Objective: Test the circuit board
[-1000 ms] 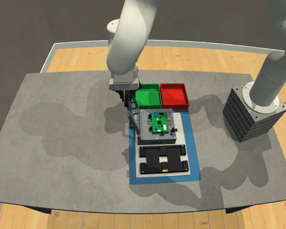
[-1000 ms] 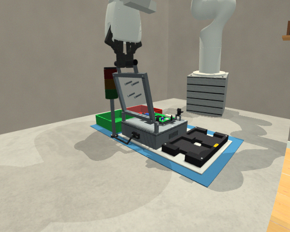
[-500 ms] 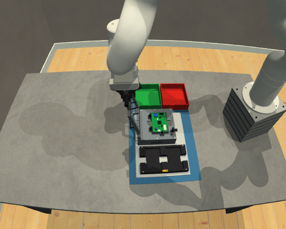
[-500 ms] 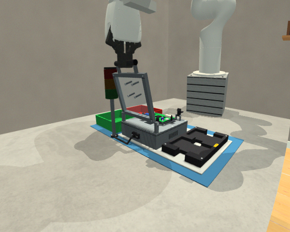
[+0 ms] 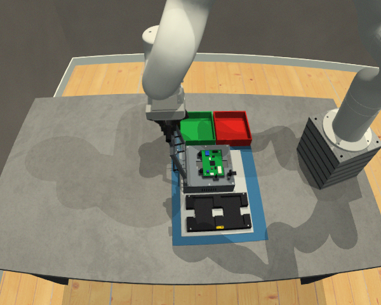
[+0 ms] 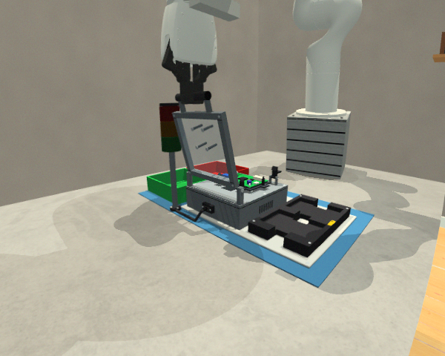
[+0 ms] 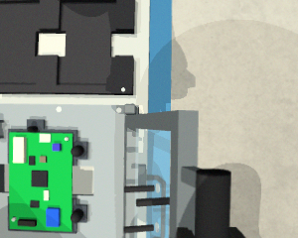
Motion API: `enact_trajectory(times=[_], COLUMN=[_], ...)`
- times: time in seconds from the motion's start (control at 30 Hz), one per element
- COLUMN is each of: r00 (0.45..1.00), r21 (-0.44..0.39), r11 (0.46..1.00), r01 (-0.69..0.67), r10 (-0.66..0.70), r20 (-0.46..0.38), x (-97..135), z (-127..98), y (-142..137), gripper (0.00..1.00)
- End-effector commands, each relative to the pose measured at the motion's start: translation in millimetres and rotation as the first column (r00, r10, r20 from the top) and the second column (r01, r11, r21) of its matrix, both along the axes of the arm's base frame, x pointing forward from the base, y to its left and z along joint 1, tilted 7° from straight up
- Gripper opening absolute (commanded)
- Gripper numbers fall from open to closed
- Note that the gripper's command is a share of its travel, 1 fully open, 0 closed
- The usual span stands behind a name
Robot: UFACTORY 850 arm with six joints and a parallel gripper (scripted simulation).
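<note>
The green circuit board (image 5: 212,162) lies flat in the grey tester, component side up; it also shows in the wrist view (image 7: 40,180) with its white connector (image 7: 19,149) toward the tray side. The tester's lid (image 6: 207,149) stands open and nearly upright, a clear panel in a grey frame with probe pins. My gripper (image 6: 192,96) is above the lid and shut on the lid's black handle bar (image 6: 193,96), which also shows in the wrist view (image 7: 213,198). The signal light (image 6: 169,127) stands behind the lid, with no lamp lit.
The empty black tray (image 5: 218,212) lies in front of the tester on a white plate and blue mat. The green bin (image 5: 197,128) and red bin (image 5: 232,127) stand side by side behind the tester. The arm's ribbed base block (image 5: 334,150) stands at the right.
</note>
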State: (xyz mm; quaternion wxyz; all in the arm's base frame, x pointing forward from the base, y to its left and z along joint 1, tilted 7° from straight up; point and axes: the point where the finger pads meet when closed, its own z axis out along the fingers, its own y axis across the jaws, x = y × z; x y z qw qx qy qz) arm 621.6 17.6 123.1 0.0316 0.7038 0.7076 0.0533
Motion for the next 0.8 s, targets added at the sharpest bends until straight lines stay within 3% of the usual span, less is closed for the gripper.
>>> enact_trajectory(times=[0.0,0.77], r00=[1.000,1.000], r21=[0.000,0.000], r11=[1.000,1.000], r01=[0.000,0.000], r10=[0.000,0.000], r20=[0.002,0.002], x=[0.8,-5.7], z=[1.0,1.6], y=[0.0,-0.1], gripper=[0.00,0.00])
